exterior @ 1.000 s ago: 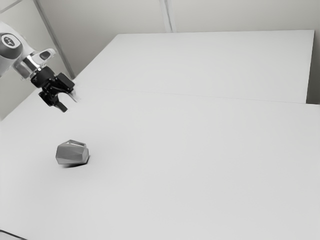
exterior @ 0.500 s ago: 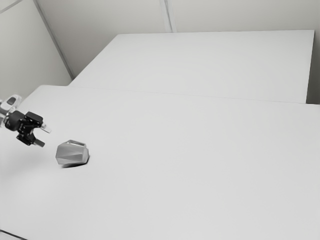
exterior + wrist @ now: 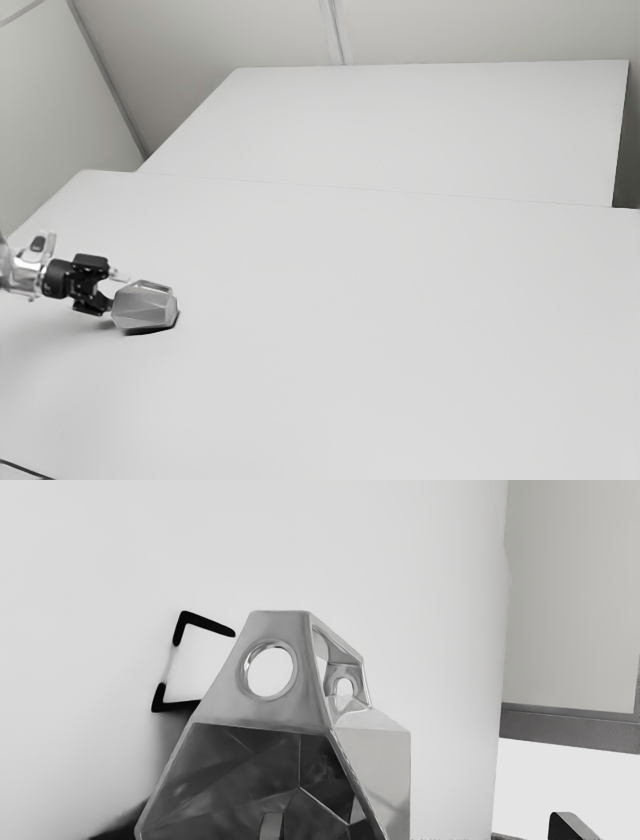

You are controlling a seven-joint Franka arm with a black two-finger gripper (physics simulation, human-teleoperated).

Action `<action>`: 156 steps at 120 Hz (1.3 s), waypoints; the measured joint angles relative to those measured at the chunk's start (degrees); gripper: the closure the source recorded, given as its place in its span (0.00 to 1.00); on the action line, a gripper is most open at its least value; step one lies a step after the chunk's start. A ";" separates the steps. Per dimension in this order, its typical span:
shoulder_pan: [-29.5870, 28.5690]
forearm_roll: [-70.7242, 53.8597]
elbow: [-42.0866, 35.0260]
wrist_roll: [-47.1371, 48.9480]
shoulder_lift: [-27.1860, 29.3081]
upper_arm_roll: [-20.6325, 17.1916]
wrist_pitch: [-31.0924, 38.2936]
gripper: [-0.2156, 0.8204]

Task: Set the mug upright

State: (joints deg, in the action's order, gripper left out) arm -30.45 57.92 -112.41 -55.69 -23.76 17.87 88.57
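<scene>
In the exterior view, my gripper [image 3: 115, 290] is low over the table at the open end of the grey faceted mug [image 3: 144, 306], which lies on its side. The wrist view has the mug [image 3: 380, 765] with its dark mouth facing my hand and its pierced handle sticking out. There my gripper [image 3: 421, 826] stands wide open: one fingertip [image 3: 271, 826] overlaps the mug's mouth, the other [image 3: 570, 826] is outside the mug, apart from its wall. How deep the first tip reaches into the mouth I cannot tell.
The white table [image 3: 380, 330] carries the mug, and another white surface [image 3: 430, 130] adjoins it behind. A dark cable [image 3: 25, 470] lies at the exterior view's lower left corner. Pale walls [image 3: 230, 30] rise beyond.
My hand has come down toward the exterior view's left, then moved right and slightly lower, up to the mug. The mug has stayed put.
</scene>
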 joint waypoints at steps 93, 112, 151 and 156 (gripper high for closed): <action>10.18 -0.61 -1.65 -7.50 10.63 -0.03 -3.62 0.96; 19.51 -11.30 -0.32 -2.54 15.78 -0.14 2.06 0.96; 25.20 -40.18 2.89 11.97 16.81 -8.55 19.58 0.96; 25.35 -42.44 2.54 13.67 16.79 -9.33 22.40 0.96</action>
State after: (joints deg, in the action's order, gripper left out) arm -5.10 15.48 -109.86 -42.02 -6.97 8.54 110.97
